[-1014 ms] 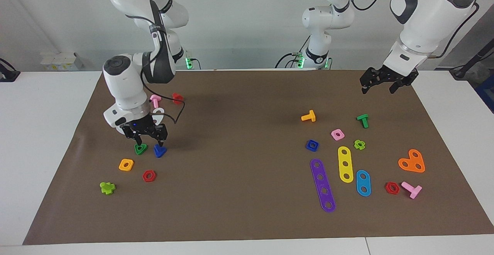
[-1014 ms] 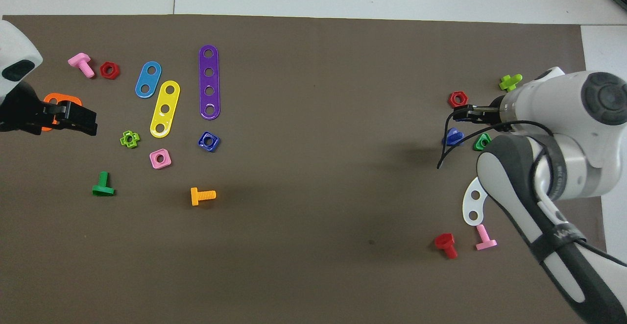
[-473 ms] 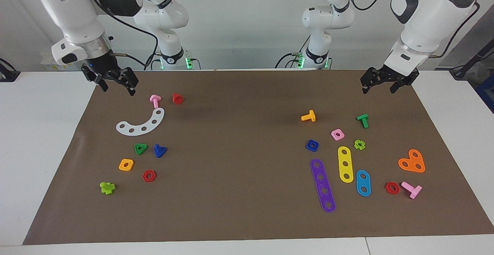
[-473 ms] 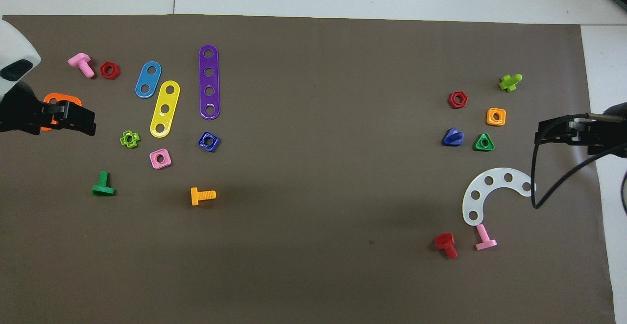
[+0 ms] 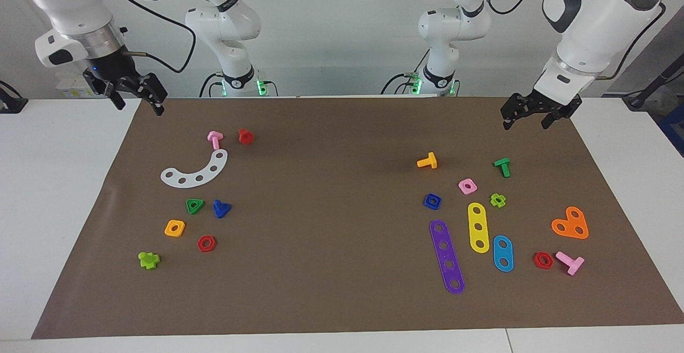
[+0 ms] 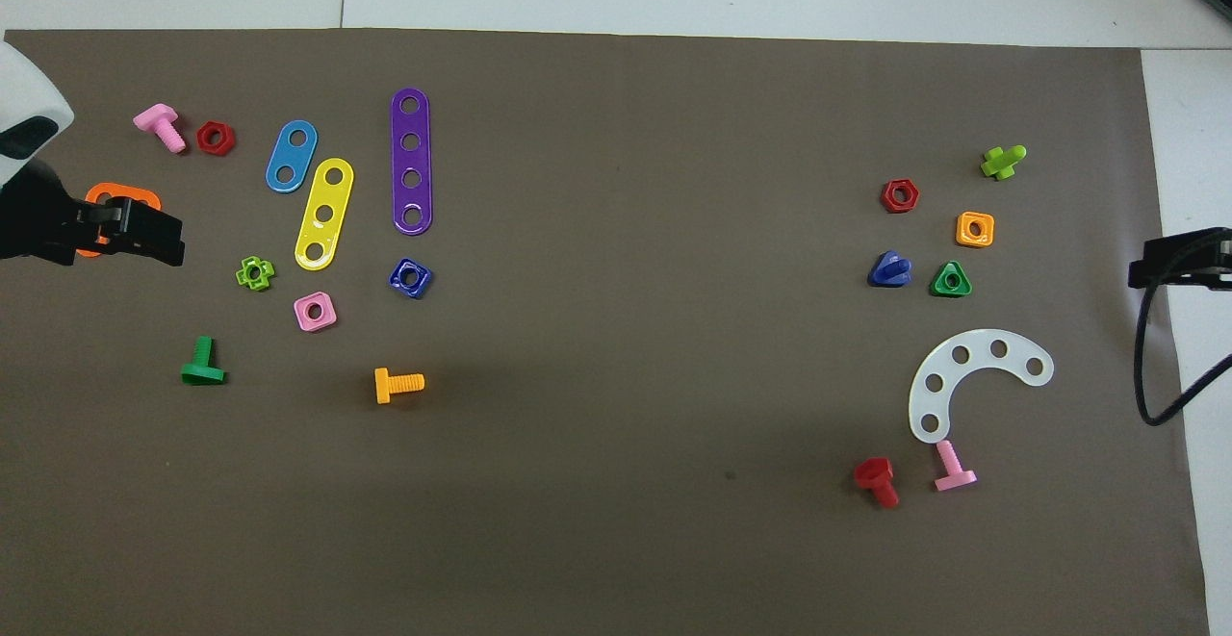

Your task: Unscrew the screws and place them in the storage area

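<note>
Blue bolt beside green nut

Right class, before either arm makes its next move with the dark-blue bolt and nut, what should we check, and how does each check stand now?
1. Blue bolt unscrewed from blue square nut: ok. They lie apart, the bolt toward the right arm's end and the nut toward the left arm's.
2. Right gripper open and empty: ok, raised over the corner of the mat.
3. Left gripper open and empty: ok, raised over the mat at its own end.
4. Bolt free to grasp: ok, beside the green triangular nut, not touching it.
5. Both parts in storage: cannot tell, no area is marked.
</note>
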Motion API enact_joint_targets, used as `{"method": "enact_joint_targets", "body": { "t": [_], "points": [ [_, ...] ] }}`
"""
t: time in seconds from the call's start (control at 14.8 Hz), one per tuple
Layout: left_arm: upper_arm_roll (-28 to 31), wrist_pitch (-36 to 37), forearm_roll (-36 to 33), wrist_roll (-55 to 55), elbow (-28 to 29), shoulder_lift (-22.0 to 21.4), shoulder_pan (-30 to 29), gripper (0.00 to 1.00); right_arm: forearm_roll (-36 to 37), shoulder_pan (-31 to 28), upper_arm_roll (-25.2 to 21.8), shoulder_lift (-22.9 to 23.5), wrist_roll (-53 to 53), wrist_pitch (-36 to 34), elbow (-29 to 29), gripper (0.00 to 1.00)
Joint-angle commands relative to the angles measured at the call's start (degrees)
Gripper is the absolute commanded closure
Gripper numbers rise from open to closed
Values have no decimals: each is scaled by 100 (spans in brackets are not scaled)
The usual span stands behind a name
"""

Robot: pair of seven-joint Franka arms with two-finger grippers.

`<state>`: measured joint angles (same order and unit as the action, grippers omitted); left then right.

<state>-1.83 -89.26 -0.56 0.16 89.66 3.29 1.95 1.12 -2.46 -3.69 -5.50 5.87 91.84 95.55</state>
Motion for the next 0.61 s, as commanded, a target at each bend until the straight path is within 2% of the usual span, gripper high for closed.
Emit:
{"method": "enact_joint_targets", "body": {
  "t": [0.0, 0.54],
  "points": [
    [24, -153, 74, 28, 236, -180, -2, 0, -24, -45, 62, 189, 20, -96, -230, 0],
    [24, -188, 74, 11, 237, -180, 33, 0, -15, 237, 167, 146, 273, -272, -142, 0]
  ]
}}
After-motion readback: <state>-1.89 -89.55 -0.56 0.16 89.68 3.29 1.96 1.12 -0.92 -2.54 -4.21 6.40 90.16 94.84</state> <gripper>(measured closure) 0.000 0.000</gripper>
